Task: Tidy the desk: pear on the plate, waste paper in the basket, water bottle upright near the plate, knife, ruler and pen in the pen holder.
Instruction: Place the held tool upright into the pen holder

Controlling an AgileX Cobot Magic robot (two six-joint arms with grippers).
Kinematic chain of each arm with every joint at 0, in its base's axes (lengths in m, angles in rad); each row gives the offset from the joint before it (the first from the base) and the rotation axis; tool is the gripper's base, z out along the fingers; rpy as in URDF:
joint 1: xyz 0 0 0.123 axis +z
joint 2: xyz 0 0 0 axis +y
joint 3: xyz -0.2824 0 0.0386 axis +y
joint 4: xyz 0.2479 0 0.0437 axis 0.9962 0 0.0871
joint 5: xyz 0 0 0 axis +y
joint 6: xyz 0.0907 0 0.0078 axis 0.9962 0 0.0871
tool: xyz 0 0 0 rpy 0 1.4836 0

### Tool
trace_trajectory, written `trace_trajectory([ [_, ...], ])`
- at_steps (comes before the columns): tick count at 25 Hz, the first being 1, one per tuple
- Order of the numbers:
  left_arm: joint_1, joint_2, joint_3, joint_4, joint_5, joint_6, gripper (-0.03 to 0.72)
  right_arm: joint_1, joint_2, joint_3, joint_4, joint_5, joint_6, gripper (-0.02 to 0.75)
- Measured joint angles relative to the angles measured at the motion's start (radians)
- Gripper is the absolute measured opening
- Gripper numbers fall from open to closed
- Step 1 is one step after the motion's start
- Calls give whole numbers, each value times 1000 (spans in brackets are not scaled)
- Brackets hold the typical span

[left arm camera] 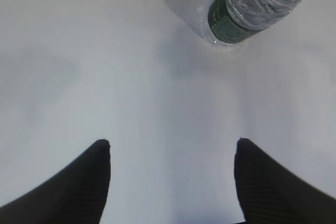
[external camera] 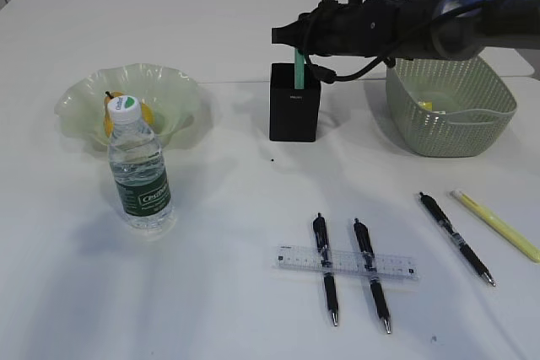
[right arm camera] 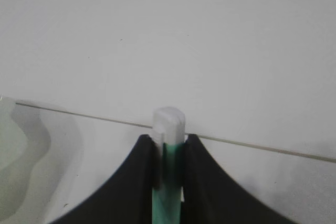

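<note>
R jaws grip green, white-capped knife (right arm camera: 167, 182) above black pen holder (external camera: 294, 111); L jaws open.

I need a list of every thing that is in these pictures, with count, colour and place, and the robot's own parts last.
plate: one, pale green, rear left
pear: one, yellow, on the plate, behind the bottle
bottle: one, clear with green label, upright before the plate
holder: one, black, centre
knife: one, green with white end, in the right hand above the holder
basket: one, pale green, right
pens: three, black, front right
ruler: one, clear, under two pens
highlighter: one, yellow, far right
left hand: open, empty
right hand: shut on the knife
</note>
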Motion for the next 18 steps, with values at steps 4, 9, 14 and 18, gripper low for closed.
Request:
trace_trajectory([
  [4, 0, 0, 0, 0, 0, 0, 522, 17, 4, 0, 0, 0, 0, 122],
  [9, 0, 0, 0, 0, 0, 0, 522, 19, 5, 0, 0, 7, 0, 158],
  [14, 0, 0, 0, 0, 0, 0, 520, 19, 5, 0, 0, 16, 0, 253],
  [18, 0, 0, 0, 0, 0, 0, 520, 19, 5, 0, 0, 16, 2, 265],
])
